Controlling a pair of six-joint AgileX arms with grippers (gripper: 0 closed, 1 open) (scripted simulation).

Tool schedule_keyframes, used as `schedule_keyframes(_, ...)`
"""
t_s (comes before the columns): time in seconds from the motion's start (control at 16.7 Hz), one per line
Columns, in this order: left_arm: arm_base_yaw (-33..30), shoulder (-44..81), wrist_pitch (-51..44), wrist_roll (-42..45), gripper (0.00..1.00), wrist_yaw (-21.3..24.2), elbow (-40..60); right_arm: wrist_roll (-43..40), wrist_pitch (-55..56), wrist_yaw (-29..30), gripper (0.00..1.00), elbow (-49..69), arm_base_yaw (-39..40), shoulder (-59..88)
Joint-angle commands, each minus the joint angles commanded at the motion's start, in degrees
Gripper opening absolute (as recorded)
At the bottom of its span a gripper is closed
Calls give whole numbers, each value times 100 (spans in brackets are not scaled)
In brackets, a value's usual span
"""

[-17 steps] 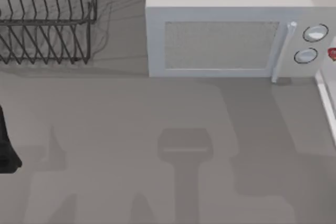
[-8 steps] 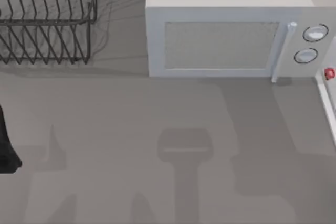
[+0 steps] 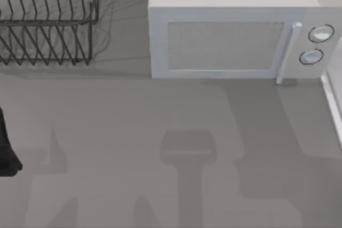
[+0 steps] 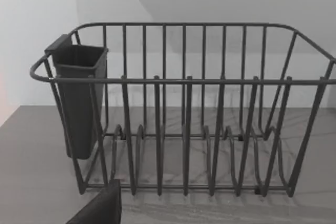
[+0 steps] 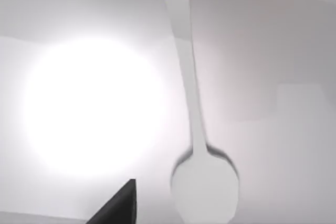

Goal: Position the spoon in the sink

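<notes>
Right wrist view, nearest: a dark finger tip (image 5: pixel 118 203) of our right gripper at the frame's edge; whether that gripper is released or clenched, we cannot tell. Beyond it, the spoon (image 5: pixel 191 103), pale, lying on a white surface that may be the sink, its long axis running from the bowl close to the camera away to a handle end marked yellow and red.

Left wrist view: dark finger tip (image 4: pixel 102 208); beyond, wire dish rack (image 4: pixel 184 108) with dark cutlery cup (image 4: pixel 79 98) on one end.

Top view: our left arm (image 3: pixel 6 148) parked at the table's left edge; microwave (image 3: pixel 235 36) at the far side. The red speck beside the microwave half a second ago is gone.
</notes>
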Motion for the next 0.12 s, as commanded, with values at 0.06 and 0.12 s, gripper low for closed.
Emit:
schedule_keyframes(0.06,0,0,0,0,100,0,0,0,0,0,100,0,0,0)
schedule_keyframes(0.12,0,0,0,0,100,0,0,0,0,0,100,0,0,0)
